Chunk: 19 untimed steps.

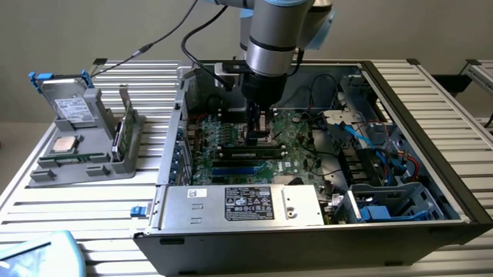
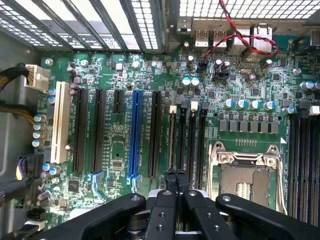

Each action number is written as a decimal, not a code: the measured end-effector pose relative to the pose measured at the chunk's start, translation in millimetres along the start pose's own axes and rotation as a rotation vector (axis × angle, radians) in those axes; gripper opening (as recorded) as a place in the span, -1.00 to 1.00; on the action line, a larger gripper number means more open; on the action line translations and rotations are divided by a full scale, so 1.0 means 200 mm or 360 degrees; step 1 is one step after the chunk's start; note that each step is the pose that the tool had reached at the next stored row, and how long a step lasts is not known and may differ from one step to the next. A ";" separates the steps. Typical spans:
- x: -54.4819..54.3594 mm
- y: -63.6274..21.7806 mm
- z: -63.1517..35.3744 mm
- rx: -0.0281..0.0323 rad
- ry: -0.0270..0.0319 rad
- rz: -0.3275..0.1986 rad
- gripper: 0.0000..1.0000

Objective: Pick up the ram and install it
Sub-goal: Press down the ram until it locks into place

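Note:
The ram (image 1: 248, 154), a narrow green stick with black chips, stands in a black motherboard slot inside the open computer case (image 1: 431, 115). In the wrist view the ram (image 2: 172, 140) shows edge-on in the outermost of several parallel black slots. My gripper (image 1: 258, 138) reaches down into the case right over the ram. Its fingertips (image 2: 170, 176) are pressed together with nothing between them, and the gripper (image 2: 175, 174) sits at the top edge of the stick. Whether it touches the stick I cannot tell.
A grey holder (image 1: 85, 167) at the exterior view's left carries a silver hard drive (image 1: 71, 107), a square processor chip (image 1: 64, 144) and another upright green board (image 1: 123, 135). The power supply (image 1: 246, 205), drive cage (image 1: 393, 202) and cables (image 1: 362, 135) crowd the case. The processor socket (image 2: 245, 175) lies beside the slots.

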State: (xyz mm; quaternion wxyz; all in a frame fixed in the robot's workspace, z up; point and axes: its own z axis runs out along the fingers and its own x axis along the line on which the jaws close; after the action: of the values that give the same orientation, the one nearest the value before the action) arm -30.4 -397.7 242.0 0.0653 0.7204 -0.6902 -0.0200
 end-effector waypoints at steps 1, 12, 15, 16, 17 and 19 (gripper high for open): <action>0.00 -0.008 -0.007 -0.00040 -0.00002 0.0000 -0.80; 0.02 -0.040 -0.019 -0.00146 -0.00021 -0.0002 -0.80; 0.02 -0.040 -0.019 -0.00156 -0.00021 -0.0002 -0.80; 0.02 -0.039 -0.019 -0.00159 -0.00022 -0.0002 -0.80; 0.02 -0.040 -0.019 -0.00162 -0.00022 -0.0002 -0.80; 0.02 -0.040 -0.019 -0.00167 -0.00023 -0.0002 -0.80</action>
State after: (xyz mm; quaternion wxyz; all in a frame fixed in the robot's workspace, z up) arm -21.9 -401.3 245.1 0.0686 0.7205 -0.6896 -0.0242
